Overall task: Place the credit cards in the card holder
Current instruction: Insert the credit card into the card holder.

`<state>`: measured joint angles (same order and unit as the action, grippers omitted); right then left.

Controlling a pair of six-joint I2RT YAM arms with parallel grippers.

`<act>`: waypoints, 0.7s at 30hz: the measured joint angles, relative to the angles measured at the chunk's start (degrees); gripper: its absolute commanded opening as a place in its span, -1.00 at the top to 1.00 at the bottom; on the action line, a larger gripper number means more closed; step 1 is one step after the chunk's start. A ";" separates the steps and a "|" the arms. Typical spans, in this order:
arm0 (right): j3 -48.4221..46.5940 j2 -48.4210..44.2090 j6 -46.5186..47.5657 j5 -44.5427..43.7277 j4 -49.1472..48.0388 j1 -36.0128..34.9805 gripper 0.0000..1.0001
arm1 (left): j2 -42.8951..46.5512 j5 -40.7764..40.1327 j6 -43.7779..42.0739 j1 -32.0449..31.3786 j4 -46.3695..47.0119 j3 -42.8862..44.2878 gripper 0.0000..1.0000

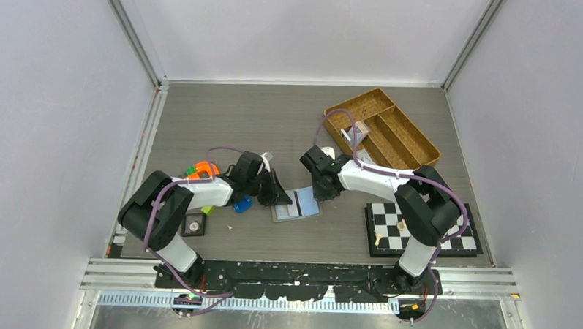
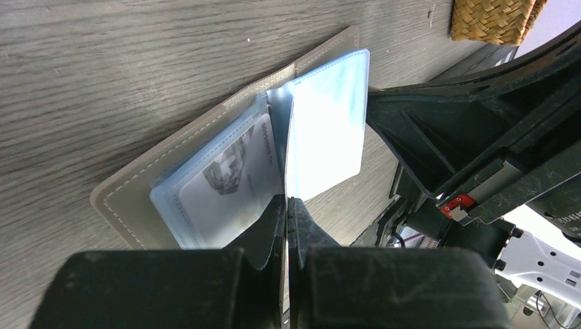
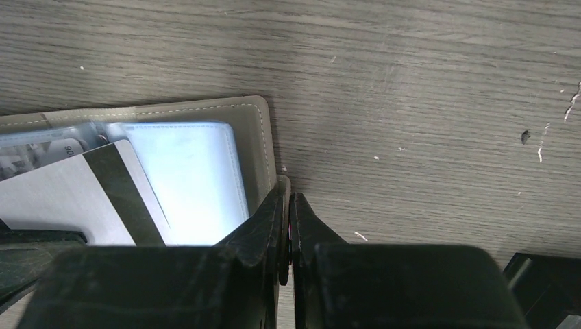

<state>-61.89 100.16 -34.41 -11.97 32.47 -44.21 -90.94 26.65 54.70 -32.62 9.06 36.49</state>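
The grey card holder [image 1: 307, 208] lies open on the table between both grippers, its light blue sleeves up. My left gripper [image 2: 286, 201] is shut on a white credit card with a black stripe. A pale credit card [image 2: 236, 185] sits inside the sleeve lying flat to its left. My right gripper [image 3: 287, 195] is shut on the small snap tab at the holder's grey cover [image 3: 259, 133]. The card with the black stripe [image 3: 65, 199] is held over the blue sleeves [image 3: 195, 178], its lower part hidden by the gripper body. From above, the left gripper [image 1: 276, 194] and the right gripper [image 1: 324, 190] flank the holder.
A wicker tray [image 1: 414, 139] with compartments stands at the back right. A chessboard [image 1: 454, 240] lies at the front right. A black tile with a round dial [image 1: 193, 224], an orange and green object [image 1: 203, 170] and a small blue piece [image 1: 242, 204] sit by the left arm.
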 measured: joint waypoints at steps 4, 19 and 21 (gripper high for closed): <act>-0.22 0.20 -0.02 -0.04 0.24 0.00 0.88 | -0.13 0.20 0.39 0.00 0.57 -0.02 1.00; -0.46 0.37 -0.02 -1.18 0.66 0.00 0.93 | -2.36 1.09 1.44 0.02 4.15 -0.79 1.00; -0.48 0.39 -0.02 -1.27 0.70 0.00 0.94 | -2.60 1.25 1.95 0.02 5.01 -1.09 1.00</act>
<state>-62.37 100.55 -34.44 -13.23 33.17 -44.21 -93.54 27.90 56.64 -32.60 14.06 35.40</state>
